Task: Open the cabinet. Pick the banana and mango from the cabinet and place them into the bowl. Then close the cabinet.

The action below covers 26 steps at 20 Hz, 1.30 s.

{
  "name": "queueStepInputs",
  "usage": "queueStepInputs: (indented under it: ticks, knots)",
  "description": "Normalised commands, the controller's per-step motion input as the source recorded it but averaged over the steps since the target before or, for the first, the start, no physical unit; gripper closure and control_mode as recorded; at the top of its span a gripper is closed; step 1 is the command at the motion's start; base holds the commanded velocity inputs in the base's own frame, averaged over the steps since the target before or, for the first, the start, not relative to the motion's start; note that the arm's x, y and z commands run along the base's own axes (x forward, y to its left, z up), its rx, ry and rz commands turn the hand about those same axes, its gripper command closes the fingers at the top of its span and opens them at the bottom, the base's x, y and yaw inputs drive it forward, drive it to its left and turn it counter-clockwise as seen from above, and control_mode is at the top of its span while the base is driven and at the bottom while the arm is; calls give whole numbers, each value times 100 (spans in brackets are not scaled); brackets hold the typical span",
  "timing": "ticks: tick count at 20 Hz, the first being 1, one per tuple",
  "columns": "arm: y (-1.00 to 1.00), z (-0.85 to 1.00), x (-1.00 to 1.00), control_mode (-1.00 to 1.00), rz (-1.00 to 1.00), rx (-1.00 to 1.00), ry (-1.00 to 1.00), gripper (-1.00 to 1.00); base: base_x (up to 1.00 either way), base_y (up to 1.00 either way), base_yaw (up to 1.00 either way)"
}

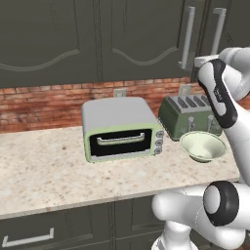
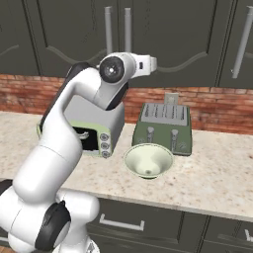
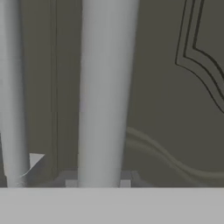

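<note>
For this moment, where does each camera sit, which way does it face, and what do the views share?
Left base view: behind the arm's left, facing counter and cabinet; arm at right.
Right base view: behind the arm's right, facing the bowl and toaster; arm at left reaching up to the handles.
Hand view: on the hand, facing the cabinet door close up; gripper shut on the handle.
Both base views share bowl, toaster, oven and handles.

Pale green toaster oven [image 1: 122,129] left of dark green toaster [image 1: 190,114]; both on speckled counter [image 1: 44,171].
</note>
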Motion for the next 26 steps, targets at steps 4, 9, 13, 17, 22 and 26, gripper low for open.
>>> queueStepInputs:
  ticks: [4, 9, 13, 17, 22, 26]
  knots:
    - [-40, 27, -17, -100, 0, 0, 0, 100, 0, 0, 0]
    - [-62, 27, -19, -100, 0, 0, 0, 100, 0, 0, 0]
    - [-69, 17, -23, -100, 4, 0, 0, 100, 0, 0, 0]
    - [-74, 4, -37, -100, 7, 0, -1, 100, 0, 0, 0]
    - [-87, 2, -67, -100, 8, 0, -6, 100, 0, 0, 0]
    - [-87, 3, -66, -100, 8, 0, -7, 100, 0, 0, 0]
